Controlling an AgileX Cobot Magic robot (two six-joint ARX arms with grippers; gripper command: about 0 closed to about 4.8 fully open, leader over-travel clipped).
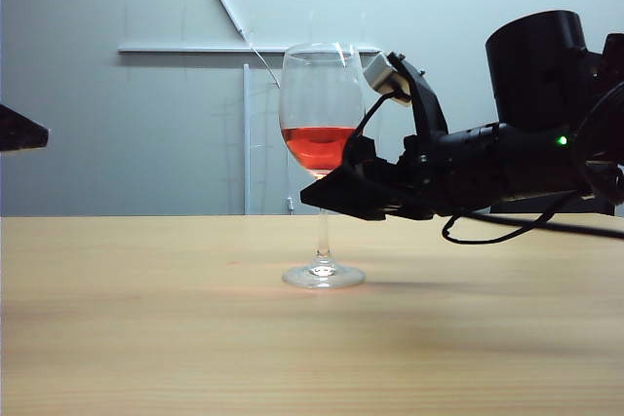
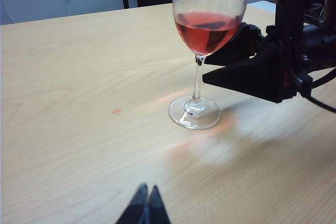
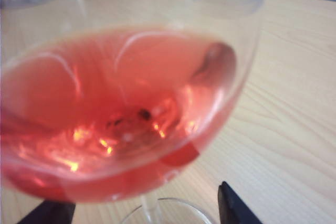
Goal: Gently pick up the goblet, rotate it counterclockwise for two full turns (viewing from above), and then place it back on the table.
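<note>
On the tan worktop (image 1: 117, 338) the goblet (image 1: 321, 133) looks fragile, top-heavy and slippery, best taken at the stem, which the right gripper (image 1: 327, 194) straddles with fingers wide and empty, while the left gripper (image 2: 146, 208), well away to the left, has its fingers pressed together on nothing.

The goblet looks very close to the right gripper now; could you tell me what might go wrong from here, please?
The goblet stands upright on the table, part full of red liquid. The open right gripper sits level at its stem below the bowl: a sideways nudge could tip the tall glass and spill. A hard squeeze could snap the thin stem. The shut left gripper stays clear.

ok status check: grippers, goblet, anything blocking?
Right gripper open, level with the stem just under the bowl. Left gripper shut, parked away. Goblet upright on table, not gripped. Nothing in the way.
</note>
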